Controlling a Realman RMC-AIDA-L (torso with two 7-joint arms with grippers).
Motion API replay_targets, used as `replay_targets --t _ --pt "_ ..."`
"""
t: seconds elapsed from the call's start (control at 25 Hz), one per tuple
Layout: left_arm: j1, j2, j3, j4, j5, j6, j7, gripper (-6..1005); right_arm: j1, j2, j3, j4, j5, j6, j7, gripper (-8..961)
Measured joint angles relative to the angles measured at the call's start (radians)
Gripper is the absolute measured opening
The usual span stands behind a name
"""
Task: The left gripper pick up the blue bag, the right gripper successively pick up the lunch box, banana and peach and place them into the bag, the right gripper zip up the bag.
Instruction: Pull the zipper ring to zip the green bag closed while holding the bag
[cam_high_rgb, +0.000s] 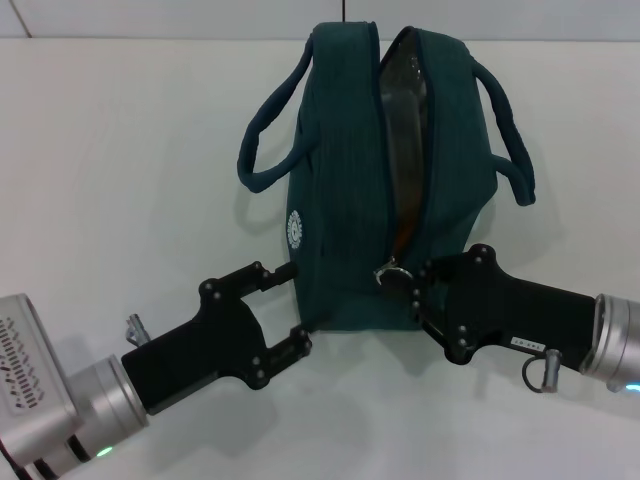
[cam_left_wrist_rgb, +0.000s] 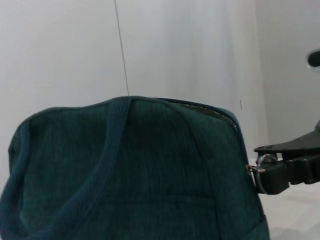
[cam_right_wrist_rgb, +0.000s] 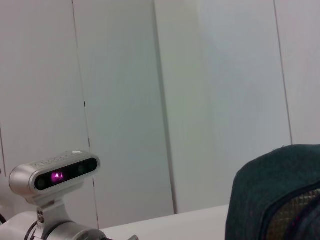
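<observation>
Now at the zipping step, by my read. Blue bag (cam_high_rgb: 350, 190) sits on the white counter (cam_high_rgb: 120, 150), mouth gaping. Right gripper (cam_high_rgb: 412, 285) at the near end, jaws clenched on the zipper pull (cam_high_rgb: 388, 272). Left gripper (cam_high_rgb: 292, 305) beside the bag's near corner, jaws released. Best: pull straight along the zipper line, steadily, left bracing the bag.

Left gripper (cam_high_rgb: 288, 305) spread, right gripper (cam_high_rgb: 415, 290) closed.

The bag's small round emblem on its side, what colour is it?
White, on the dark teal bag; the emblem shows best in the head view.
</observation>
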Motion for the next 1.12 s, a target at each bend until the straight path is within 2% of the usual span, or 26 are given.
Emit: replay_targets --t 0.12,0.96,1.12 --pt "-0.002 -0.004 0.009 -0.002 0.008 -0.003 -0.002 571 0.003 0.0 -0.002 0.0 -0.003 0.005 0.0 14" --pt "-0.062 -0.011 0.017 0.0 -0.035 -0.068 -0.105 595 -0.006 0.004 -0.009 -0.002 0.003 -0.001 0.003 15" --pt "-0.059 -0.011 0.017 0.005 -0.035 -0.068 -0.098 550 -0.005 0.002 -0.004 0.0 0.003 -0.002 0.025 15"
